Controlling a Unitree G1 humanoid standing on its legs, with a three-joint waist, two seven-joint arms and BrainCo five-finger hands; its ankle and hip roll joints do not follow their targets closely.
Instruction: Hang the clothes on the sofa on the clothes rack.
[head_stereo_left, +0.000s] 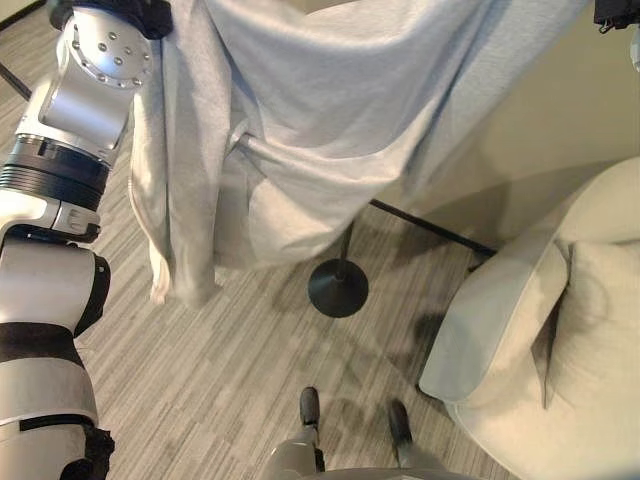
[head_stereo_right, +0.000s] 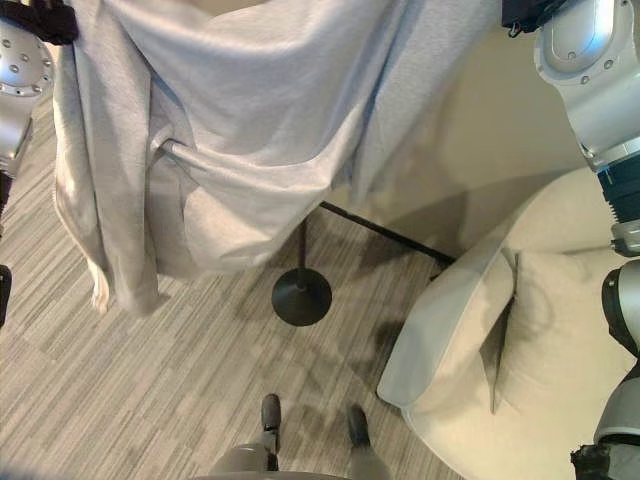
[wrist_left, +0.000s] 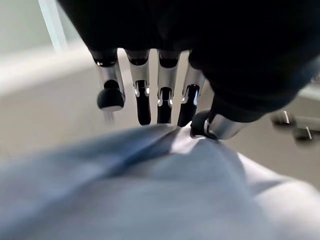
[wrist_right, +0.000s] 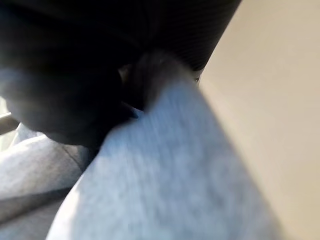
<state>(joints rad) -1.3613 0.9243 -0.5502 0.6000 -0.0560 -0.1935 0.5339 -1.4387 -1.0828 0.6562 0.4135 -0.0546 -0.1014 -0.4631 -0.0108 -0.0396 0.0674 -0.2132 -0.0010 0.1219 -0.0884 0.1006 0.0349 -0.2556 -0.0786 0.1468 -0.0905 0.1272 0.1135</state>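
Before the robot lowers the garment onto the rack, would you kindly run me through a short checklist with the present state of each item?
1. Left hand has the grey garment: ok, fingers and thumb pinch the cloth's edge in the left wrist view.
2. Right hand has the garment: ok, the cloth runs up into its grip in the right wrist view.
3. Garment off the floor: ok, the lowest hem hangs above it.
4. Garment clear of the sofa: ok, it hangs apart from it.
5. Rack located: ok, its round base and pole stand below the cloth.
6. Rack's top bar in sight: cannot tell, cloth covers it.
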